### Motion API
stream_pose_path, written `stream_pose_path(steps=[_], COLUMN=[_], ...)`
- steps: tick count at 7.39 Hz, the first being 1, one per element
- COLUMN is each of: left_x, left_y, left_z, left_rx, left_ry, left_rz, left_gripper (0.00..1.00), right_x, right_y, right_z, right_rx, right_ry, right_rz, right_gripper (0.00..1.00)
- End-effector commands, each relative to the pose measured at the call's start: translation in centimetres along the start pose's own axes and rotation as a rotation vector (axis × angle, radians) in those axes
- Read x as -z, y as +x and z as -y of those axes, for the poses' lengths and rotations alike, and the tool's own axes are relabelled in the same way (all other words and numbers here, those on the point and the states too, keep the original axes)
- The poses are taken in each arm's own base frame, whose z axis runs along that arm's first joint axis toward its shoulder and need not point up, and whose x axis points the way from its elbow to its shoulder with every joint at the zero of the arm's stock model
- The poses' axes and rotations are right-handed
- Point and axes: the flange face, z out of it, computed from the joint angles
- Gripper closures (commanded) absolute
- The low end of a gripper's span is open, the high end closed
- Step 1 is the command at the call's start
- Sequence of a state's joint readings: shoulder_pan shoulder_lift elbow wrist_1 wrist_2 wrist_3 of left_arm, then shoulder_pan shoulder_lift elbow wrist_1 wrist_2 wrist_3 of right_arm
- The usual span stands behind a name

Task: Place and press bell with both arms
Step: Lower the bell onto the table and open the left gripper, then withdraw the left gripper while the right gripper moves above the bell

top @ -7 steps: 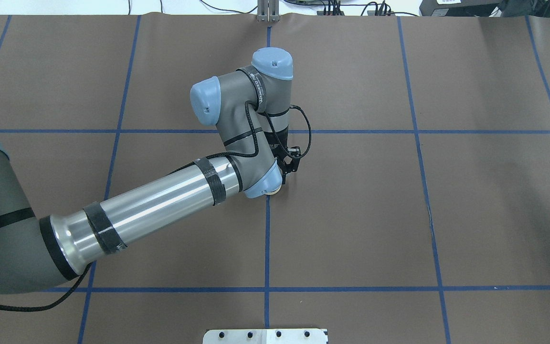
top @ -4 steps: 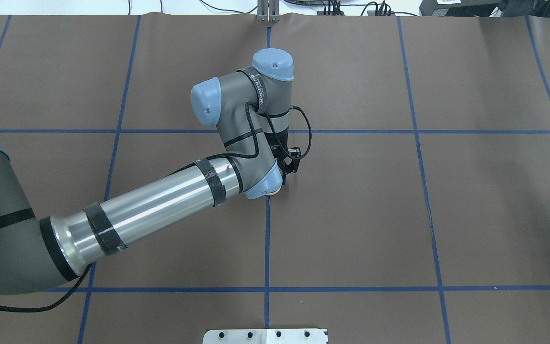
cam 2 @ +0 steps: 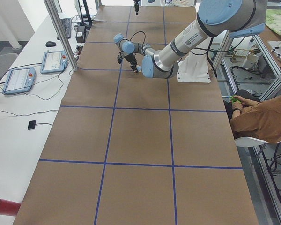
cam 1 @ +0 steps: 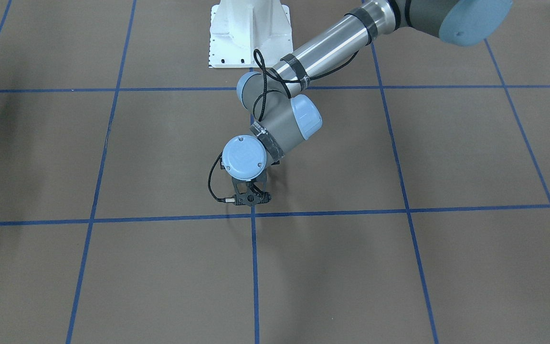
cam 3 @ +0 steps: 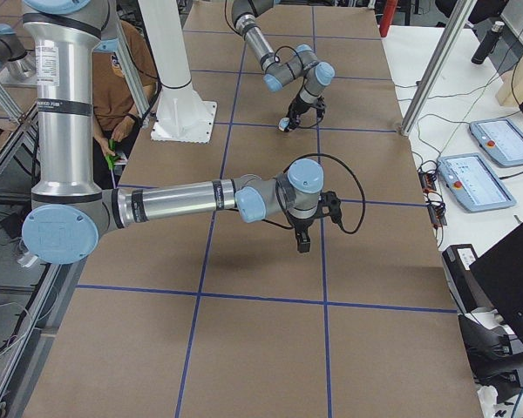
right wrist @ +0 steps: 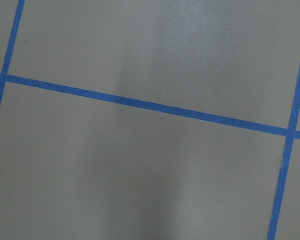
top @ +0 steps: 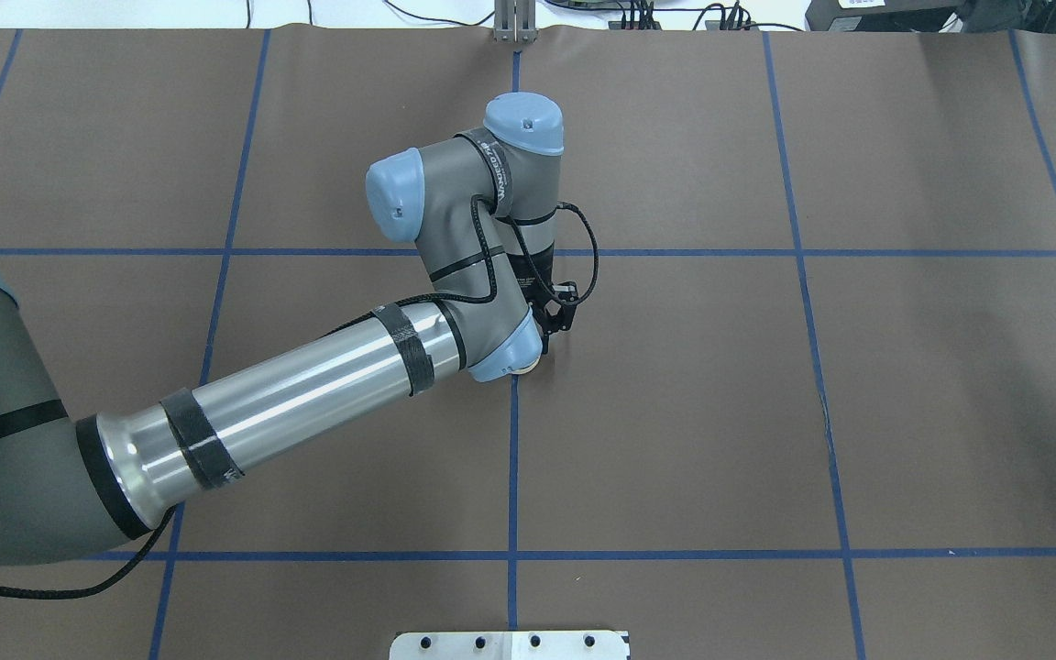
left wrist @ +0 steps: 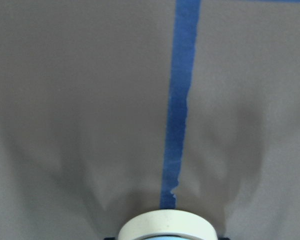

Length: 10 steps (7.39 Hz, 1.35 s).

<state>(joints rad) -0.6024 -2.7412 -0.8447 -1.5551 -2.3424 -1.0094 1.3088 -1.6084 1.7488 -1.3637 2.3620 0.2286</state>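
Left wrist-mounted view shows the bell at the frame's bottom edge, at the end of a blue tape line on the brown table, directly under the left gripper. Whether its fingers clamp the bell or stand apart cannot be told. Placing looks nearly complete and pressing is not yet done. The right gripper hangs well apart from the bell, its state unclear.

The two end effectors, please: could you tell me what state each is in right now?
Left end effector: closed, holding the bell.
Right end effector: cannot be told.
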Motion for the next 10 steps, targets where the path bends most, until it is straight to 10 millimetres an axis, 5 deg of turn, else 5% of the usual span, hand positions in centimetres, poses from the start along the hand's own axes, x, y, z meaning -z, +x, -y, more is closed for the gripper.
stream_pose_path(steps=[1, 3, 4, 7, 8, 10], left_x=[0.2, 0.6, 3.2, 11.9, 13.4, 14.5], left_y=[0.1, 0.2, 0.5, -0.4, -2.3, -9.3], left_z=[-0.1, -0.2, -0.5, -2.3, -2.7, -3.4], left_rx=[0.0, -0.003, -0.012, 0.011, 0.02, 0.017], left_ry=[0.001, 0.005, 0.03, 0.093, 0.109, 0.151], left_rz=[-0.001, -0.006, -0.034, -0.09, -0.097, -0.132], left_gripper=[0.16, 0.16, 0.16, 0.16, 0.16, 0.16], right_x=[-0.1, 0.1, 0.3, -2.7, -3.9, -6.6], right_y=[-0.2, -0.5, -2.3, -17.6, -23.1, -33.6], right_z=[0.1, 0.4, 1.8, 8.0, 9.0, 8.9], right_rx=[0.004, 0.009, 0.004, -0.095, -0.13, -0.174], right_ry=[-0.001, 0.004, 0.015, 0.024, 0.023, 0.041], right_rz=[0.001, 0.003, 0.012, 0.041, 0.056, 0.062], right_gripper=[0.0, 0.0, 0.0, 0.0, 0.0, 0.0])
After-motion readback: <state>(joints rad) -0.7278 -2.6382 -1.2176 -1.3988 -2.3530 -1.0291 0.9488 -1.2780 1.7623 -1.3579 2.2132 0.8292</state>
